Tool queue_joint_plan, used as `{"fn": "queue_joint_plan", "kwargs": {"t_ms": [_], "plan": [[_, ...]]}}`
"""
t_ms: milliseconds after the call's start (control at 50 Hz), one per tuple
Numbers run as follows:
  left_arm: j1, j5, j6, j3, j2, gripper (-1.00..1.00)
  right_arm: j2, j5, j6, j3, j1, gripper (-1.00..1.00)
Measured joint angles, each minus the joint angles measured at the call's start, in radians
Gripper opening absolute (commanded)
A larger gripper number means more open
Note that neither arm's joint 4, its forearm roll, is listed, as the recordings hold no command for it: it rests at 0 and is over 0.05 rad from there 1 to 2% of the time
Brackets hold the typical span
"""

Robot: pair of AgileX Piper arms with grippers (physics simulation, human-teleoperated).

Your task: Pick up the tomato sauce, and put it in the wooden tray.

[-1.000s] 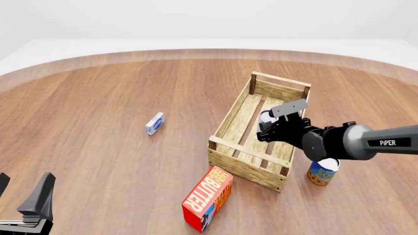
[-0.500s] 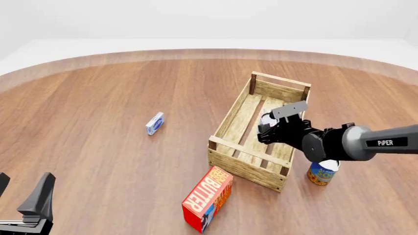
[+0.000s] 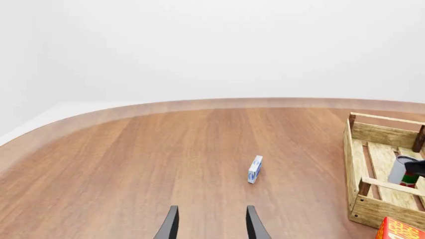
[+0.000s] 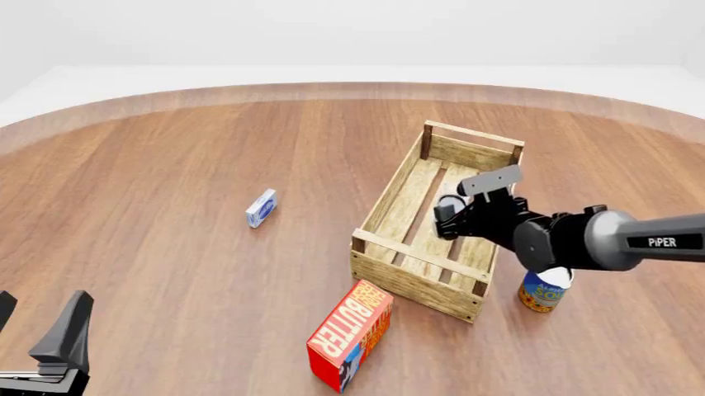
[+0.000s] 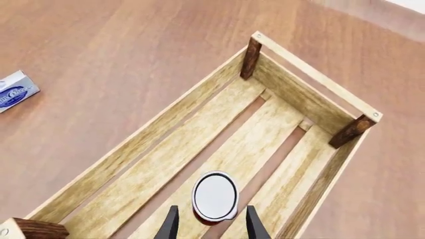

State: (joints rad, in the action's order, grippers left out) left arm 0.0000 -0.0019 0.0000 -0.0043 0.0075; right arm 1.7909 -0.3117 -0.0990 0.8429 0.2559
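Tomato sauce (image 5: 214, 195) upright on wooden tray (image 5: 312, 102) slats, clear of side walls, right pincer (image 5: 207, 224) spread open above it, not touching, left pincer (image 3: 210, 225) open over bare desk (image 3: 133, 159).

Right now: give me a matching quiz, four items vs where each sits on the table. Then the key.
Items:
1. tomato sauce
2. blue-and-yellow can
3. butter box
4. small blue-white box

Places:
A. alone on the table, far left of the tray
B. on the slats inside the tray
C. on the table just right of the tray, under the right arm
D. on the table against the tray's near corner

Pairs: 1-B, 2-C, 3-D, 4-A
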Motion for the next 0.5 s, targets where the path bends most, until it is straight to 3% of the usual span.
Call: {"fn": "queue_joint_plan", "kwargs": {"t_ms": [500], "plan": [[0.000, 0.000, 0.000, 0.000, 0.000, 1.00, -0.081, 0.043, -0.015, -0.020, -0.009, 1.00]]}}
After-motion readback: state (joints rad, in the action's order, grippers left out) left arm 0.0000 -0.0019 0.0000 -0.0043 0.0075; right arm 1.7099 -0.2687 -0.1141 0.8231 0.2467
